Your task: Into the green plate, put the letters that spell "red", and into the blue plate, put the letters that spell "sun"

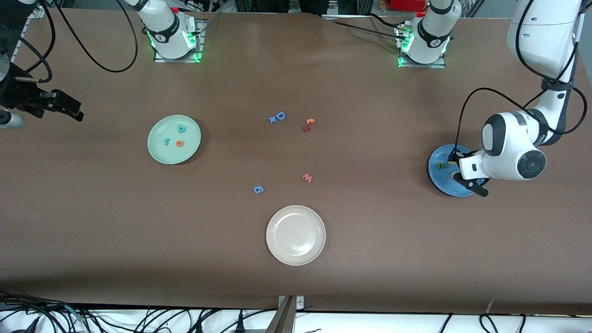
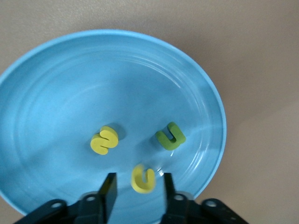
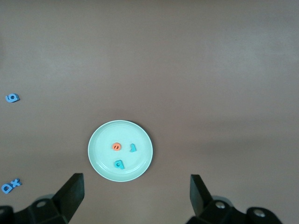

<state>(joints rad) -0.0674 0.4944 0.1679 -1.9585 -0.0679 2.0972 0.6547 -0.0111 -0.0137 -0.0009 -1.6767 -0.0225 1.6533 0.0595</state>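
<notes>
Brown table seen from above, two robot arms based along one long edge. Toward the right arm's end, the green plate [image 1: 174,139] holding all three "red" letters: teal "d" [image 1: 181,129], teal "r" [image 1: 167,141], orange "e" [image 1: 179,143], lying apart from one another on the plate floor. Toward the left arm's end, the blue plate [image 1: 445,172], partly covered in the front view by the left arm's wrist. From the left wrist view, three letters in that plate: yellow "s" [image 2: 104,140], green "n" [image 2: 170,136], and yellow "u" [image 2: 142,178] sitting between the fingers of the left gripper [image 2: 138,189]. Fingers parted, a gap visible on each side of the "u", so apparently let go and resting on, or just above, the plate; contact with the plate floor not certain. Right gripper [image 3: 135,191] parked high off the table's edge at the right arm's end, jaws spread wide, nothing between them, waiting. Leftover letters on the bare table between the plates: blue "D", blue "x", orange "t" [image 1: 310,121], red "w" [image 1: 307,177], another reddish letter, blue "g" [image 1: 258,189]; none belonging to either word. Cream-white plate [image 1: 295,235] nearest the front camera, nothing in it. Judgement: both words sorted, task essentially complete; only lifting the left gripper away from the blue plate seemingly left.
</notes>
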